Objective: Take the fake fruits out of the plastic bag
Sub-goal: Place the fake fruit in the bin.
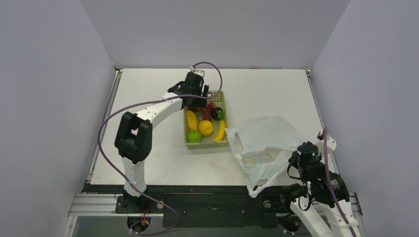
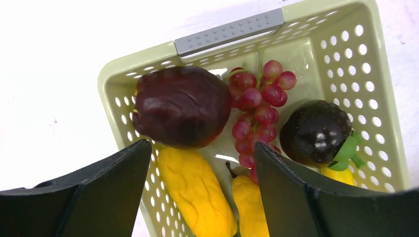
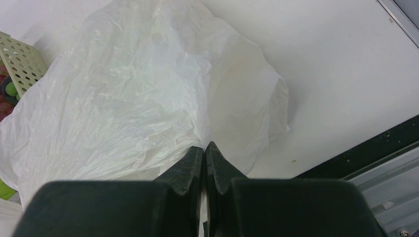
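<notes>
Seen from the top camera, my left gripper (image 1: 197,101) hangs over the far end of the basket (image 1: 187,144). The basket holds the fruits (image 1: 206,128), among them a green fruit (image 1: 193,137) at its near end. Just right of the basket, the bag (image 1: 267,138) lies crumpled on the worktop (image 1: 148,89), with one handle loop drooping over the near edge. My right gripper (image 1: 296,158) sits at the bag's near right side.

Left wrist: my gripper is spread, with nothing between the fingers. Below it in the basket lie a maroon fruit (image 2: 180,106), grapes (image 2: 259,111), a dark round fruit (image 2: 316,131) with green leaves and a yellow fruit (image 2: 195,190).

Right wrist: my gripper is pressed together, pinching a fold of the bag. A basket corner shows at the left edge. Whether any fruit remains inside the bag I cannot tell.
</notes>
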